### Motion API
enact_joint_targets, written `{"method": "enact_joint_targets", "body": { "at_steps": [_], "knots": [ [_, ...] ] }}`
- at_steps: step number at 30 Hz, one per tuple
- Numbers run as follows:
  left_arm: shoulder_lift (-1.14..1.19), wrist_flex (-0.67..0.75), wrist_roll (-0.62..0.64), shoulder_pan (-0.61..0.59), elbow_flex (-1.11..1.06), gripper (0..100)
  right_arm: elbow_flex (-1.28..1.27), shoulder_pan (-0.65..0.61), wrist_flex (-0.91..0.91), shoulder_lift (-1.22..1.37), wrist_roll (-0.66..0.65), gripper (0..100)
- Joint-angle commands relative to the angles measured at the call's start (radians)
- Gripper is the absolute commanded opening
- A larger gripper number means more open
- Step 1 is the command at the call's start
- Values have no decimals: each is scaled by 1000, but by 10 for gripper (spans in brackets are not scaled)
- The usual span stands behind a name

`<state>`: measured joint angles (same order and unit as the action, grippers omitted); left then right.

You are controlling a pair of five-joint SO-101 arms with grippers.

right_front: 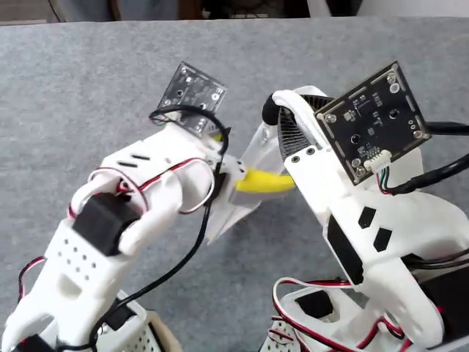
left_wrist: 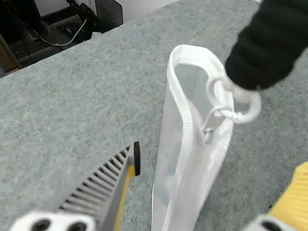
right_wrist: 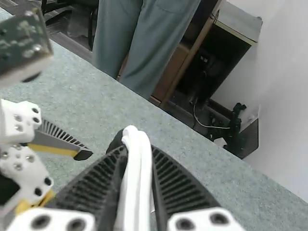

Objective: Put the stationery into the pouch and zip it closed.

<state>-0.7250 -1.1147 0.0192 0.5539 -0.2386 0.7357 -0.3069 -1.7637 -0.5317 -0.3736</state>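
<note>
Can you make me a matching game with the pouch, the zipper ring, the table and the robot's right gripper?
Things:
1. pouch
2. zipper ring
3. table
4. right gripper

Match with:
A. grey and fuzzy
B. squeezed shut on a white piece at the zipper ring
C. see-through white
D. attached near the pouch's top

Pairs: 1-C, 2-D, 3-A, 4-B

The pouch (left_wrist: 190,144) stands upright between the spread jaws of the left pincer (left_wrist: 211,183), with room to spare (its mouth gapes open, and the right pincer (right_wrist: 135,149) is clamped on a white piece at the zipper ring). The arms crowd the middle and near edge of the table (right_front: 88,81). Its far strip and far-left corner lie open.
</note>
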Motion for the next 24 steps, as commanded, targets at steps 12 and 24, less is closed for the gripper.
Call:
{"method": "enact_joint_targets", "body": {
  "at_steps": [12, 24],
  "knots": [
    [75, 84, -63, 65, 13, 470, 18, 34, -3, -19, 5, 12],
    [77, 126, -64, 65, 13, 470, -82, 58, 0, -79, 31, 12]
  ]
}}
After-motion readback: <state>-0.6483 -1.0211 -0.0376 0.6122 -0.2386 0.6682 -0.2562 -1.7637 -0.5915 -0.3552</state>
